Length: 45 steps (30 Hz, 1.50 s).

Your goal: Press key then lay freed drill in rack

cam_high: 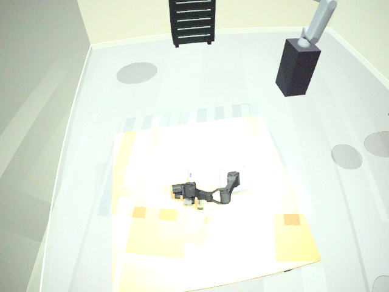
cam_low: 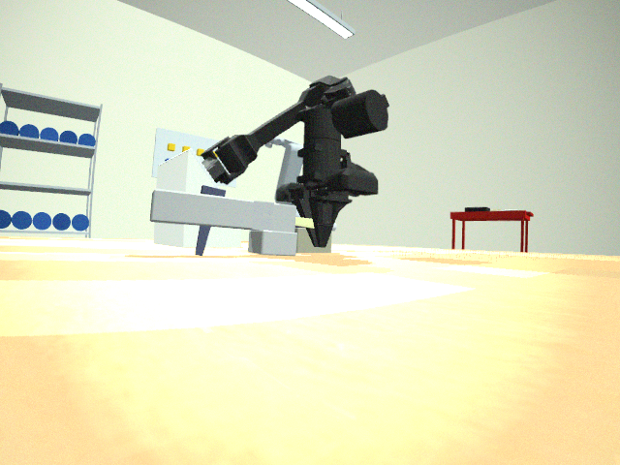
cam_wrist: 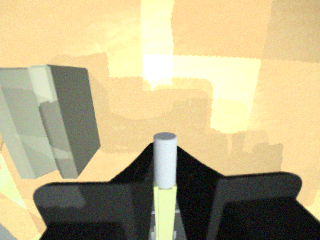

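The drill has a pale yellow body [cam_low: 303, 222] [cam_wrist: 165, 215] and a grey cylindrical end. It lies level, its yellow part showing between the grey sleeve [cam_low: 200, 208] and my fingers. Whether its far end is still seated is hidden. My gripper [cam_low: 321, 244] [cam_wrist: 161, 146] points down and is shut on the drill, its tips low near the table. The dark blue key [cam_low: 201, 240] passes through the sleeve, its top just above and its lower end near the table. A grey-green grooved block [cam_high: 200, 204] [cam_wrist: 75, 120], apparently the rack, stands beside the gripper.
A grey support block [cam_low: 272, 242] is under the sleeve's right end. A white housing [cam_low: 172, 172] stands behind the sleeve at left. The arm's link [cam_low: 280, 122] reaches over the sleeve. The wooden table [cam_high: 292, 241] carries everything.
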Each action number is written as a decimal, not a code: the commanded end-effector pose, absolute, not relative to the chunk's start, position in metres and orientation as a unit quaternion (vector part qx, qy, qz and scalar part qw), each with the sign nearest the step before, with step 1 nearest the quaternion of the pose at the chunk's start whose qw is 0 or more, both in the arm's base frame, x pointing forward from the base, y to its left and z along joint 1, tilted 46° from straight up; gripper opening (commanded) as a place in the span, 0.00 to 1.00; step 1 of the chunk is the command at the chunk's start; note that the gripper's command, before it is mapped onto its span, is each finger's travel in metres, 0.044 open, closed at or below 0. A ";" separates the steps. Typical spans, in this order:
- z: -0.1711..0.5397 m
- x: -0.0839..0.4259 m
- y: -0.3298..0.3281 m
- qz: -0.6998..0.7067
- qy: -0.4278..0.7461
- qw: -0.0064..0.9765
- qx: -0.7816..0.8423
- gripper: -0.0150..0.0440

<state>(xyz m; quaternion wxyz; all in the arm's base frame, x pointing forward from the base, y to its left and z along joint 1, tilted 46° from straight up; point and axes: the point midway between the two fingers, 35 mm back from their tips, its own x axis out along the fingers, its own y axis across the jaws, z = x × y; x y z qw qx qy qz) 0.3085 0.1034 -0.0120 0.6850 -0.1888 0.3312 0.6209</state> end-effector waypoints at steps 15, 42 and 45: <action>-0.001 0.312 0.113 0.621 0.332 0.684 -0.189 0.25; 0.028 0.321 0.140 0.621 0.332 0.685 -0.189 0.25; 0.032 0.323 0.144 0.621 0.331 0.685 -0.189 0.25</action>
